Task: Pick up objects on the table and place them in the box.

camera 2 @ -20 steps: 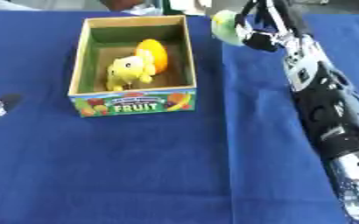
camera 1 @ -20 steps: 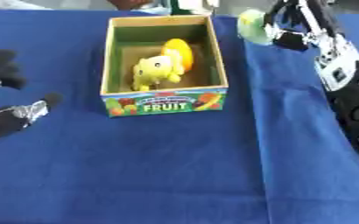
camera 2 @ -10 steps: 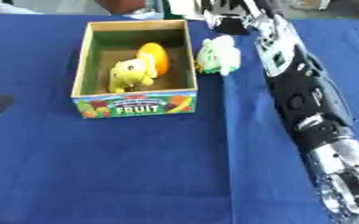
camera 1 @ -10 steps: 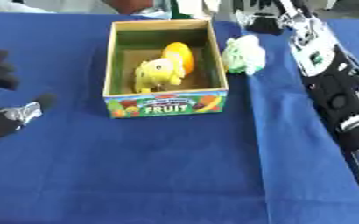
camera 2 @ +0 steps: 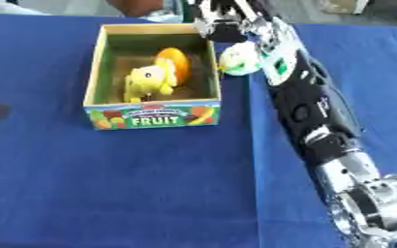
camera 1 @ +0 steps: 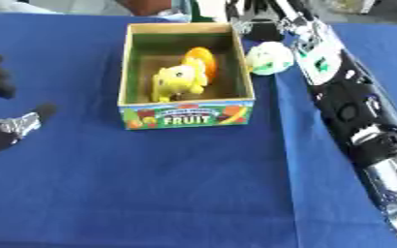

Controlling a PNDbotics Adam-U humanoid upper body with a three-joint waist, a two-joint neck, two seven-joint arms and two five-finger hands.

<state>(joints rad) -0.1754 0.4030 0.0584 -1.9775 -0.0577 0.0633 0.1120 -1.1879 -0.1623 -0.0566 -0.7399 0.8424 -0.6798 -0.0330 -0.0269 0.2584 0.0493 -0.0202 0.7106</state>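
The pale green toy point(camera 1: 269, 58) lies on the table just outside the box's point(camera 1: 244, 80) right wall, under our right hand point(camera 1: 257, 26). The fingers are not clamped on it. The box already holds a yellow toy point(camera 1: 178, 81) and an orange piece point(camera 1: 200, 60). The pale green toy still has to go into the box. Our left hand point(camera 1: 7, 131) rests at the left edge.

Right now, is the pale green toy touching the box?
Cannot tell. In the left eye view the toy sits against the box wall's outer edge, but no clear contact or gap shows.
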